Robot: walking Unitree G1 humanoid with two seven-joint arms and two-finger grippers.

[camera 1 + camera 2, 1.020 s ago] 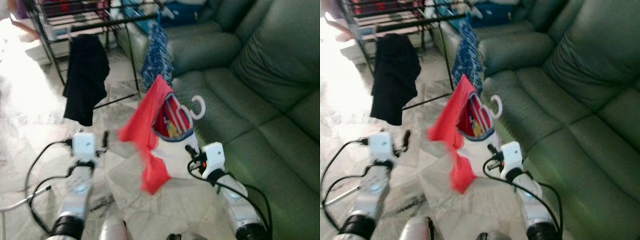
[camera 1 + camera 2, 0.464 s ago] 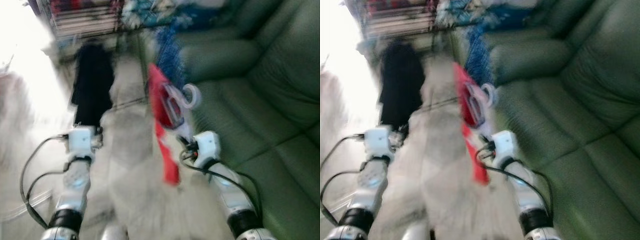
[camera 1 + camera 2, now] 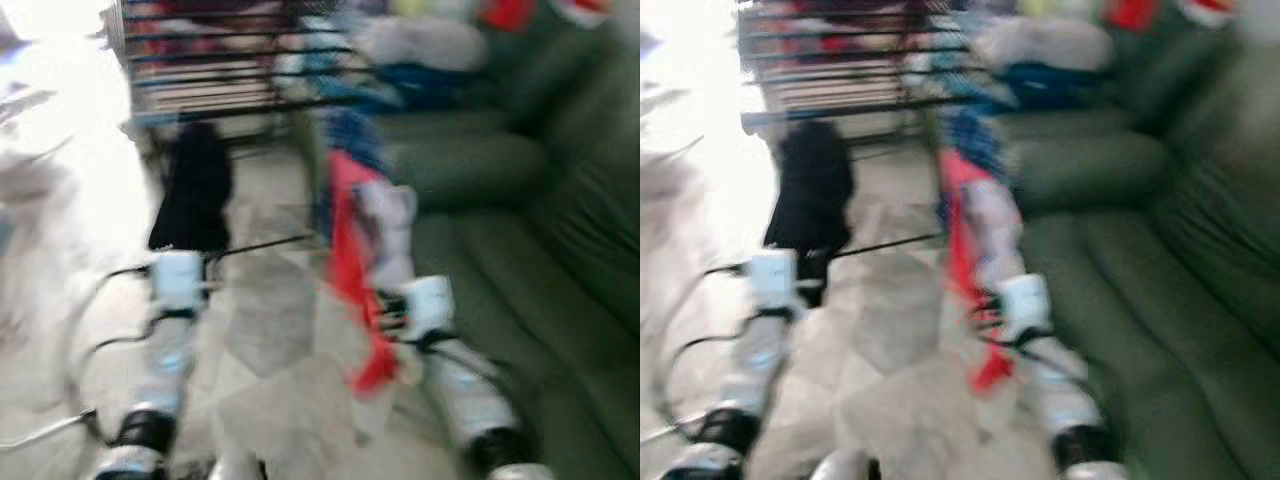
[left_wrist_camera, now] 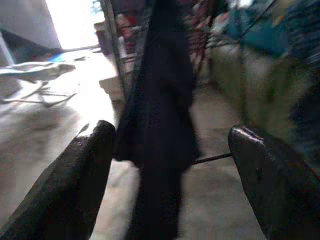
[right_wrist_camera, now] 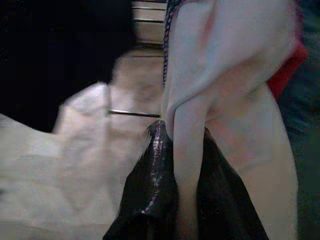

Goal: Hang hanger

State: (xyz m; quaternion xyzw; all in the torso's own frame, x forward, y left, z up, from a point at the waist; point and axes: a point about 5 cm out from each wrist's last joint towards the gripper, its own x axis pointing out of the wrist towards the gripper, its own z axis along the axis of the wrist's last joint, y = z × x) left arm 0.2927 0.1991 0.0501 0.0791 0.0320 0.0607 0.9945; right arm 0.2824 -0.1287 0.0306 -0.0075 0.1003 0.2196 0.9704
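The head views are blurred, yet the main things can be made out. The right gripper is raised in front of the robot, its two black fingers clamped together on a fold of the red-and-white garment on its hanger, which stands up from the fingers and also trails below them as a red tail. In the right wrist view the pale cloth runs straight down between the fingers, with a patch of red at its far side. The hanger itself is too smeared to make out apart from the cloth. Beyond the garment, farther from the robot, stands the black metal drying rack, its bars crossing the far part of the scene, with a blue patterned cloth hanging from it just behind the held garment. To the left a black garment hangs from the same rack over the pale marble floor. The left gripper is held up on the left, its fingers spread well apart and holding nothing, pointing at the black garment. A dark green leather sofa lies along the right side.
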